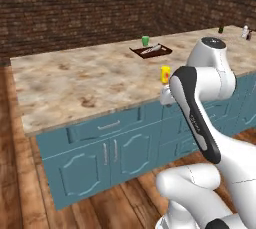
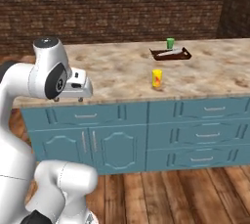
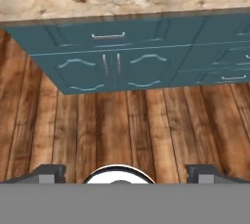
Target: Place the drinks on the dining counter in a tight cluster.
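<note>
Beige stone with brown marbling forms the counter (image 1: 75, 80), which is carried on teal cabinets (image 1: 100, 148) standing on a wooden plank floor (image 3: 122, 125). Near the middle of the counter a small yellow-and-red container (image 2: 156, 78) is seen upright, close to the near edge. Farther back a dark tray (image 2: 171, 54) is set, with a green cup (image 2: 170, 43) just beyond it. At the far right end of the counter, in the left base view, a dark bottle (image 1: 221, 28) and a pale bottle (image 1: 245, 31) are seen, well apart from each other and small in the picture; a further dark shape beside the pale bottle is too small to be told. The white arm is raised in front of the cabinets, short of the counter edge. The pincer (image 3: 124, 171) is pointed down at the floor and cabinet fronts; its tips are seen set wide apart, with nothing held between them.
</note>
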### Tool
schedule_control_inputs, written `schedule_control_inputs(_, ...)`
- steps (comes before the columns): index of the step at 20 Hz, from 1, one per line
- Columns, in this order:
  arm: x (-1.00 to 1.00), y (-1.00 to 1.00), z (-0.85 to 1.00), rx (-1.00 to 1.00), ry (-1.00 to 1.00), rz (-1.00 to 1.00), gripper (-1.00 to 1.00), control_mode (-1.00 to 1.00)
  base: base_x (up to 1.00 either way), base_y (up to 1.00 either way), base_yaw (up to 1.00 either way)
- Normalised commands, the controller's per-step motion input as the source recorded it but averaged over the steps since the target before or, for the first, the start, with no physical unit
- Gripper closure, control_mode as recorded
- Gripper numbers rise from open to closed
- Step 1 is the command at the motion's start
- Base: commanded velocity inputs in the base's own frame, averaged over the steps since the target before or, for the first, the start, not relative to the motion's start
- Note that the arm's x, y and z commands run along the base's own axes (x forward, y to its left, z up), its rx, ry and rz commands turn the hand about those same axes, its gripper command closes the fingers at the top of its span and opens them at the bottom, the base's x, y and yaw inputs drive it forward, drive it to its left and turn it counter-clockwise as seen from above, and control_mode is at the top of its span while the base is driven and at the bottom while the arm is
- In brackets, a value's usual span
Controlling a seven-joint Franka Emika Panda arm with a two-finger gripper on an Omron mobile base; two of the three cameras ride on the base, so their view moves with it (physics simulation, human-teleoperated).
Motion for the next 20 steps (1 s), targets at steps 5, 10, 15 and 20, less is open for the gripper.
schedule_control_inputs(5,0.0,0.0,0.0,0.0,0.0,0.0,-1.0,1.0,0.0,1.0,-0.19)
schedule_control_inputs(10,0.0,0.0,0.0,0.0,0.0,0.0,-1.0,1.0,-0.01,1.0,-0.12)
schedule_control_inputs(15,0.0,0.0,0.0,0.0,0.0,0.0,-1.0,1.0,0.0,1.0,0.0)
schedule_control_inputs(20,0.0,0.0,0.0,0.0,0.0,0.0,-1.0,1.0,0.72,1.0,-0.1)
